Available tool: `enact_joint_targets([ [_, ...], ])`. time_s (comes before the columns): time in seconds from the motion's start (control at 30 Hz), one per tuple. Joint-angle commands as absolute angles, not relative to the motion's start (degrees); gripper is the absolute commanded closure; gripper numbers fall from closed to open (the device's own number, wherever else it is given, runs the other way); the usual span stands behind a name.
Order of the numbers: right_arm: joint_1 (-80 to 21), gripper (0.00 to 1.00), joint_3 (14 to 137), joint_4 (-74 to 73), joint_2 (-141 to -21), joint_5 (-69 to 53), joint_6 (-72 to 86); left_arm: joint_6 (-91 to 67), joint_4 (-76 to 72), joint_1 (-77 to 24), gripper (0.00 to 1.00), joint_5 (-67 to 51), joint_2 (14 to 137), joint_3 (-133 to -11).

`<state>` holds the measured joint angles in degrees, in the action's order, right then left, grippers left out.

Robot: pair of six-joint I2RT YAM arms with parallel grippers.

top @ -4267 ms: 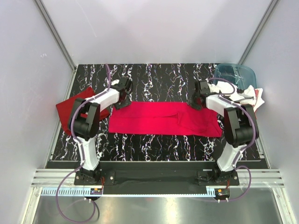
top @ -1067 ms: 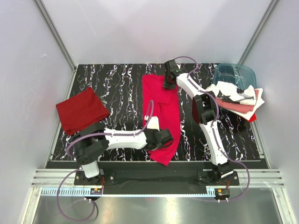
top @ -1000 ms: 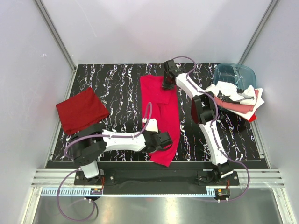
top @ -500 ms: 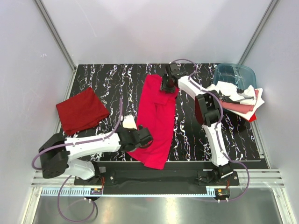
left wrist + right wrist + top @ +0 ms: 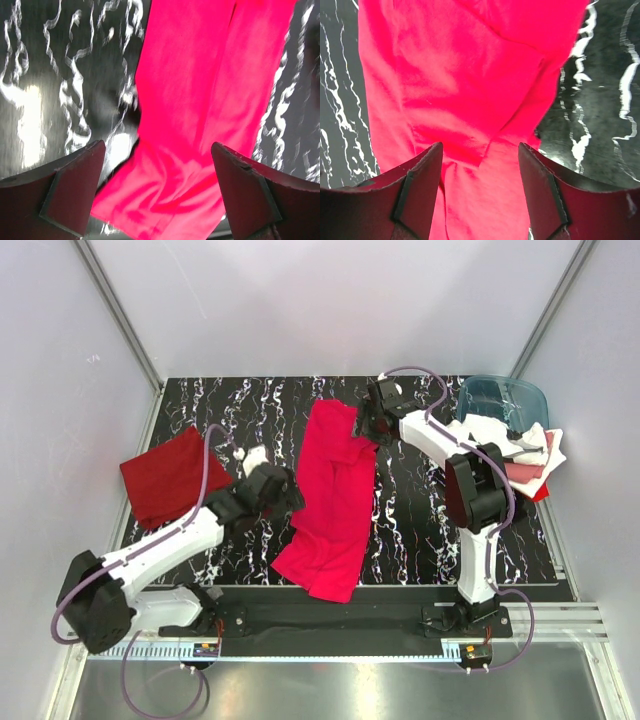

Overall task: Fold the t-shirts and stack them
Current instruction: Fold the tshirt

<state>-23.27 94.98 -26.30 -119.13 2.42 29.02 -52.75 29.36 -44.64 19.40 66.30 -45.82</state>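
The bright crimson t-shirt (image 5: 333,495) lies as a long folded strip running from the far middle of the table to its near edge. My left gripper (image 5: 283,492) is open and empty just off the strip's left edge; in the left wrist view (image 5: 157,187) its jaws stand wide above the crimson cloth (image 5: 200,95). My right gripper (image 5: 371,426) is open and empty at the strip's far right corner, and in the right wrist view (image 5: 480,192) it hovers over wrinkled crimson cloth (image 5: 460,75). A darker red t-shirt (image 5: 174,475) lies folded at the left.
A pile of t-shirts (image 5: 515,455), white with dark marks on top of salmon pink and red, sits at the right edge. The translucent blue-teal tub (image 5: 503,398) stands behind it at the far right. The table (image 5: 250,420) is black marble-patterned, with walls close on both sides.
The crimson shirt was turned from crosswise to lengthwise. In the last second my left gripper let go of its near end and drew back left and farther away; my right gripper shifted slightly right.
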Motion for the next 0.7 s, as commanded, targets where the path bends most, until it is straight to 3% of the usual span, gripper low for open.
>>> enact_joint_targets([
  [0.0, -23.6, 0.31, 93.8, -25.6, -116.6, 6.9, 29.4, -46.5, 21.2, -40.2, 0.06, 11.8, 69.5, -50.5],
  [0.27, -19.7, 0.29, 96.4, -26.0, -124.0, 3.4, 31.6, -48.0, 13.6, -36.3, 0.04, 1.3, 78.6, -57.0],
  [0.5, -18.5, 0.34, 103.3, -25.2, -130.9, 1.6, 31.6, -46.8, 8.2, -36.0, 0.04, 1.6, 78.8, -53.8],
  [0.67, -18.5, 0.55, 113.0, -26.7, -138.8, 1.4, 31.4, -45.9, 10.6, -34.5, 0.04, 3.6, 77.3, -54.0],
])
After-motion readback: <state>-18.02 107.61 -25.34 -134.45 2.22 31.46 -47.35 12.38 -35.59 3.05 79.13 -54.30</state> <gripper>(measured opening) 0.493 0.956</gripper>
